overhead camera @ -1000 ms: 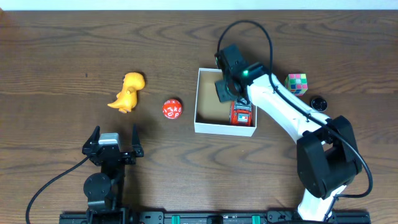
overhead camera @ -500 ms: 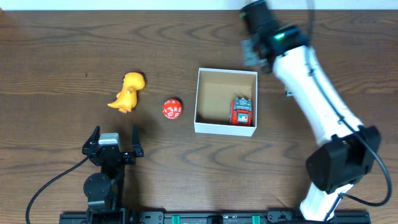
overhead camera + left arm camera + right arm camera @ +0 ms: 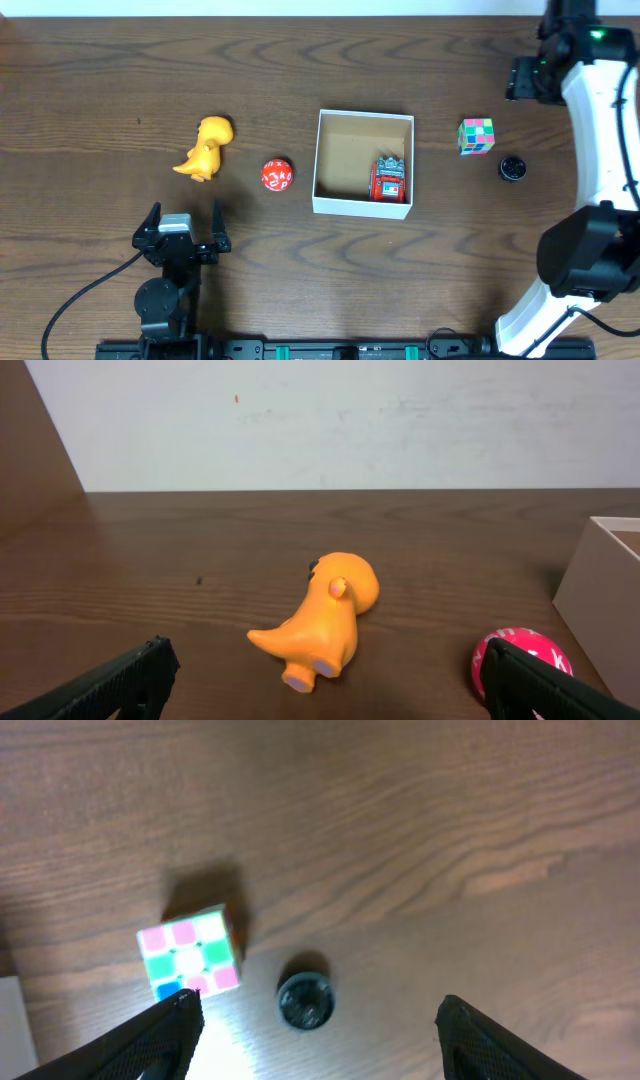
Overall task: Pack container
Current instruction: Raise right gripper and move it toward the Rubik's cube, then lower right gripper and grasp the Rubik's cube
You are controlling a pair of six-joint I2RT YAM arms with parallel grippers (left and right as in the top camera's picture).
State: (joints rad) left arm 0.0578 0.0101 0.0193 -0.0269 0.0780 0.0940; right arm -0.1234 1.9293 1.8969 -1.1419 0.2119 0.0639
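Observation:
The container (image 3: 362,207), a white-walled square box with a brown inside, stands mid-table; its wall shows at the right edge of the left wrist view (image 3: 603,595). A red toy (image 3: 390,181) lies inside it, in the near right corner. An orange dinosaur (image 3: 206,147) (image 3: 325,610) and a red ball (image 3: 277,175) (image 3: 522,658) lie left of the box. My left gripper (image 3: 183,226) (image 3: 330,678) is open and empty, near the front edge. High at the far right, my right gripper (image 3: 527,78) (image 3: 318,1018) hangs open and empty over a colourful cube (image 3: 477,135) (image 3: 190,956).
A small black round cap (image 3: 512,167) (image 3: 305,1000) lies just right of the cube. A pale wall runs along the table's far edge. My right arm reaches up the right side of the table from its base at the front.
My right gripper left the red toy in the container, opened, and swung up and away to the far right. The left arm has not moved.

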